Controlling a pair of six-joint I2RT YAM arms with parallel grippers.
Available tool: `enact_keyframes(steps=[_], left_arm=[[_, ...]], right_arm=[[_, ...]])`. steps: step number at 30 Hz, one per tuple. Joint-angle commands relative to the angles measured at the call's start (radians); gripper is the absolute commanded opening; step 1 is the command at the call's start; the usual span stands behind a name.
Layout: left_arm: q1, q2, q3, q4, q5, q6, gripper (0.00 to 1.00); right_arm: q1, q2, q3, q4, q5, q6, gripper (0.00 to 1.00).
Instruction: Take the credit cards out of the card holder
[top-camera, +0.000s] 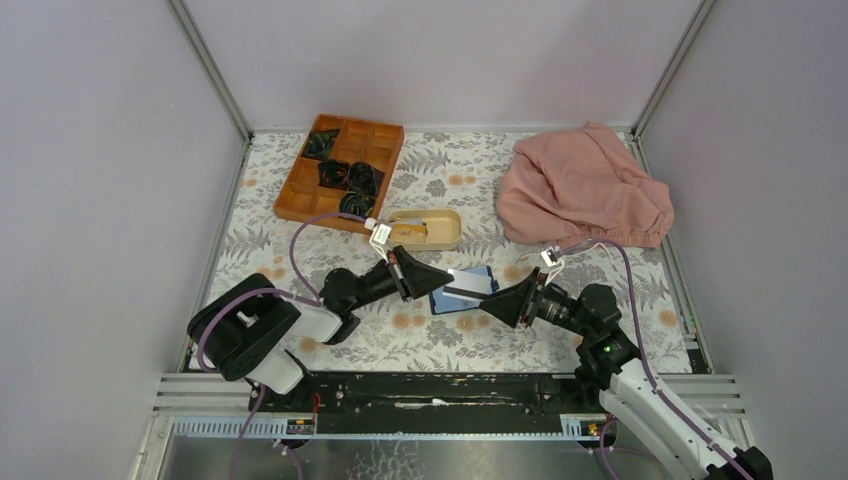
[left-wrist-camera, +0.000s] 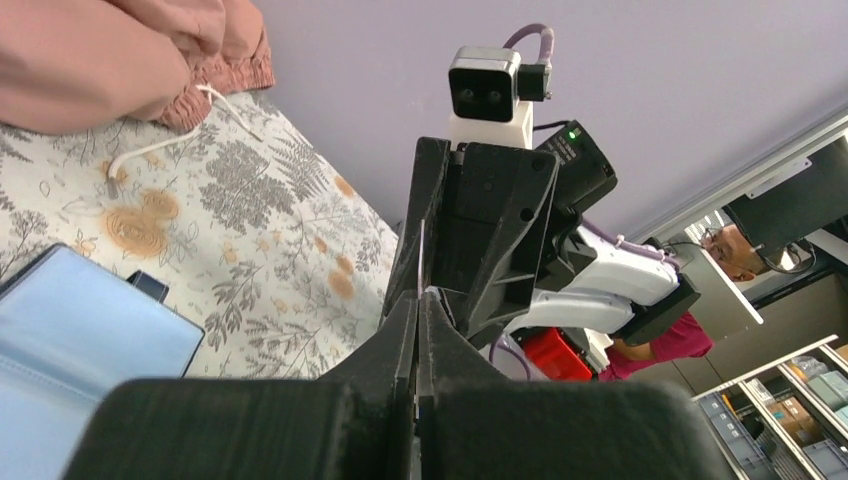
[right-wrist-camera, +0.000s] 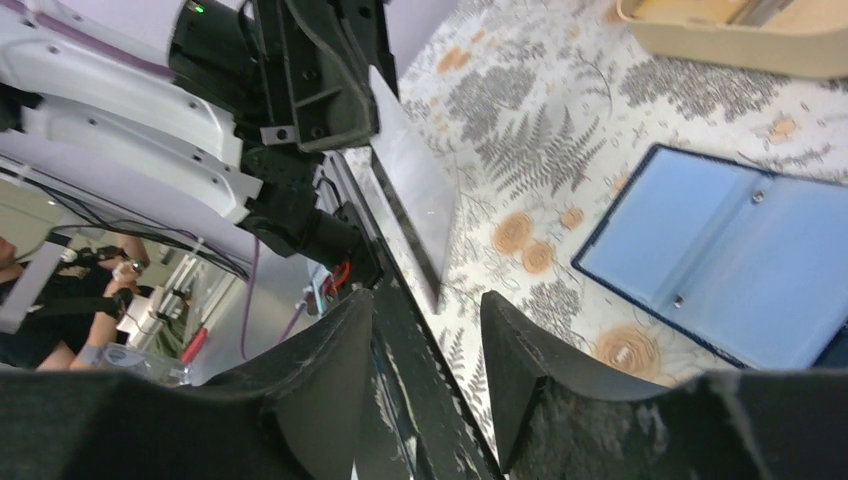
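Card (right-wrist-camera: 415, 180) | long axis toward right tool (right-wrist-camera: 425, 330) | clamped in left tool (left-wrist-camera: 418, 300)

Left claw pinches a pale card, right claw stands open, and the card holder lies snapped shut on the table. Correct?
No: the card holder lies unfolded, light blue inside up, as the right wrist view shows. The left claw does pinch the pale card and the right claw is open.

A robotics lab's test booth, viewed from overhead and from the wrists.
We see the left arm (top-camera: 300, 320) and right arm (top-camera: 610, 345) bolted to a black base rail (top-camera: 430, 386), plain lilac walls (top-camera: 100, 150) framed by aluminium posts (top-camera: 208, 65), and, beyond the booth, a person (left-wrist-camera: 730, 255) in glasses and a red shirt near shelves (left-wrist-camera: 790, 405) stacked with bins.
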Motion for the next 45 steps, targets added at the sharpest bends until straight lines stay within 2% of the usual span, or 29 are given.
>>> enact_keyframes(steps=[1,5,9,17,18,20,21,25,27,30,32,34,36,38,39,41,43,45], left_arm=[[-0.012,-0.008,0.049,0.071,-0.035,-0.007,0.0],[-0.038,-0.002,0.055,0.072,-0.055,-0.001,0.0],[-0.054,-0.018,0.045,0.072,-0.077,0.002,0.0],[-0.056,-0.031,0.039,0.073,-0.117,0.003,0.0],[-0.056,-0.031,0.038,0.072,-0.122,0.002,0.0],[-0.055,-0.027,0.039,0.072,-0.124,0.005,0.0],[-0.055,-0.027,0.039,0.072,-0.128,0.007,0.05],[0.006,-0.092,-0.047,0.059,-0.21,0.023,0.47],[0.093,-0.188,-0.124,0.007,-0.254,0.01,0.56],[0.195,-0.378,-0.199,-0.202,-0.271,0.042,0.61],[0.206,-0.519,-0.196,-0.416,-0.301,0.1,0.66],[0.206,-0.647,-0.187,-0.589,-0.325,0.144,0.77],[0.207,-0.753,-0.178,-0.738,-0.363,0.176,0.79],[0.207,-0.845,-0.131,-0.969,-0.438,0.225,0.8],[0.207,-0.877,-0.099,-1.095,-0.483,0.246,0.84],[0.207,-0.92,-0.046,-1.278,-0.567,0.259,0.97],[0.208,-0.946,-0.025,-1.367,-0.609,0.268,1.0],[0.208,-0.974,-0.02,-1.391,-0.604,0.292,1.0]], right_arm=[[-0.001,0.03,0.01,0.226,-0.009,0.079,0.5],[-0.001,0.069,0.046,0.31,-0.034,0.114,0.5],[-0.001,0.112,0.075,0.358,-0.058,0.122,0.43],[-0.001,0.131,0.071,0.388,-0.061,0.135,0.04],[-0.001,0.127,0.071,0.379,-0.059,0.131,0.01],[-0.001,0.119,0.076,0.35,-0.048,0.115,0.0],[-0.001,0.115,0.077,0.333,-0.036,0.109,0.0],[-0.001,0.126,0.112,0.233,0.039,0.077,0.0],[0.0,0.16,0.152,0.178,0.058,0.036,0.0],[-0.001,0.275,0.262,0.072,0.064,-0.063,0.0],[-0.001,0.406,0.35,0.035,0.057,-0.111,0.0],[-0.001,0.539,0.448,0.008,0.052,-0.132,0.0],[-0.001,0.665,0.557,-0.021,0.038,-0.149,0.0],[-0.001,0.789,0.67,-0.051,0.018,-0.158,0.0],[-0.001,0.851,0.721,-0.067,0.007,-0.169,0.0],[0.0,0.97,0.814,-0.068,-0.006,-0.174,0.0],[-0.001,1.077,0.901,-0.08,-0.006,-0.181,0.0],[-0.001,1.177,0.985,-0.089,-0.02,-0.184,0.0]])
